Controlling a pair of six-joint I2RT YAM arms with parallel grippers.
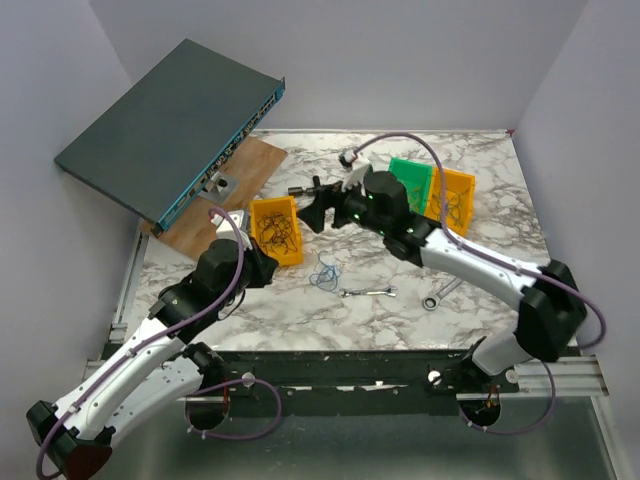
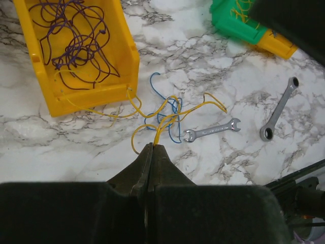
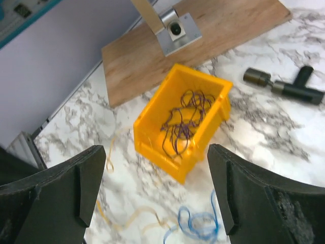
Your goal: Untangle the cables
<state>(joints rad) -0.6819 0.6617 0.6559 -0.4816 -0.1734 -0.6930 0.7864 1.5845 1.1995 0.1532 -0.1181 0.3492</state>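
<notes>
Because the cables [image 2: 162, 119] are light, limp and springy, my left gripper [image 2: 151, 147] pinches one yellow free end; my right gripper [image 3: 156, 188] hangs wide.

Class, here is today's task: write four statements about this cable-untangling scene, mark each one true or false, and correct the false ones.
1. The left gripper is closed on a yellow strand of the cables. True.
2. The right gripper is clamped shut. False: its fingers stand wide apart, above a yellow bin.
3. That yellow bin holds purple wire loops. True.
4. Both wrenches lie inside the green bin. False: the open-ended wrench and the ring wrench lie on the bare marble table, outside every bin.
</notes>
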